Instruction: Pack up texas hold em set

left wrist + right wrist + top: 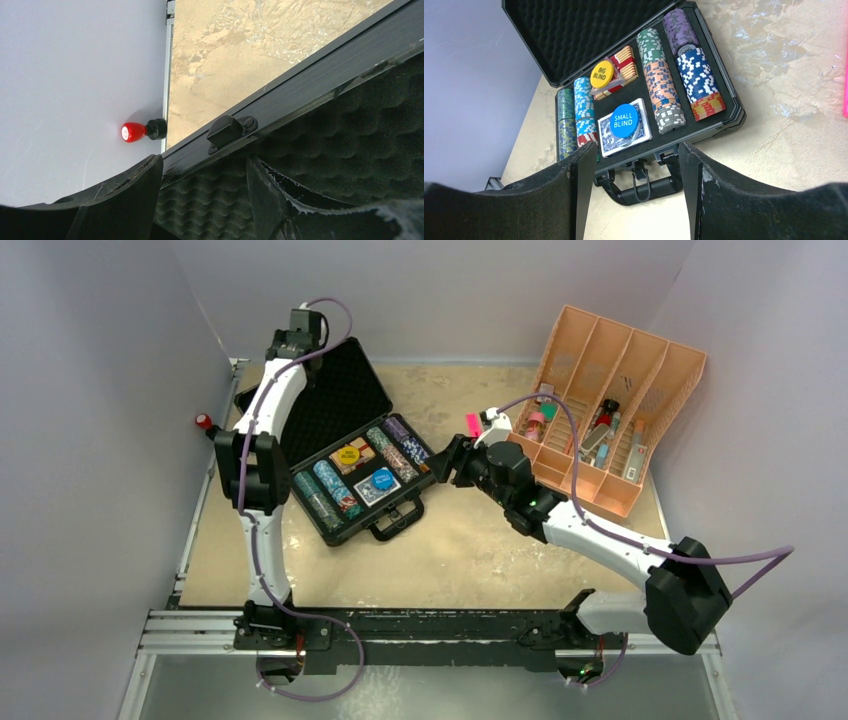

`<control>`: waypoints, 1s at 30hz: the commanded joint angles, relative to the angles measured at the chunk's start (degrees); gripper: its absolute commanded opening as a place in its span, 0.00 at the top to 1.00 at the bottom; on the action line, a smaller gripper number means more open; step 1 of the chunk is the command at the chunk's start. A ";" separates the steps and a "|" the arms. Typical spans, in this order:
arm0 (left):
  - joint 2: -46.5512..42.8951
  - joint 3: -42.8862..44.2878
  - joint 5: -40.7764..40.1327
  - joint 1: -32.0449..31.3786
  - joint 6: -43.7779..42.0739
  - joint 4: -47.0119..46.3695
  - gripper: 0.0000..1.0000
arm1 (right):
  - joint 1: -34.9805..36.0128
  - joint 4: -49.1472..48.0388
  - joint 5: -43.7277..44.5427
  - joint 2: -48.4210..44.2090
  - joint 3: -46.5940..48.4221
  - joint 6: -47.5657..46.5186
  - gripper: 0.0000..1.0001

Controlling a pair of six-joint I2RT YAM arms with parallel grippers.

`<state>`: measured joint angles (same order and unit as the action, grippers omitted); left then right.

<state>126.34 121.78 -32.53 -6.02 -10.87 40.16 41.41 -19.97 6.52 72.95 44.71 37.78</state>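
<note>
Right gripper (635, 150) jaws apart, empty; left gripper (202, 161) apart astride lid (350, 125) rim. Risk: lid may jam on raised yellow disc (600, 75).

Layout: open case left of centre, divided tray far right

case (716, 131) on table (480, 550), lid (325, 400) open behind it, handle (644, 187) on near side; inside: chip stacks (664, 85) in rows at left and right ends, rear deck (626, 60) and front deck (609, 142) between them; BIG BLIND disc (600, 74) on rear deck, SMALL BLIND disc (624, 120) on front deck; right gripper (438, 462) between case and divided tray (675, 410); left gripper (202, 195) over lid's far edge
</note>
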 commanded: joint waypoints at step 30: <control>-16.58 -14.81 -1.38 -9.60 5.30 6.68 0.84 | 0.08 -1.05 2.40 -8.18 1.36 -1.29 0.38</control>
<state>114.98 111.18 -37.15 -10.96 -13.87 38.33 41.41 -19.57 7.94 67.29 44.75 37.17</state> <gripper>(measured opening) 0.270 0.625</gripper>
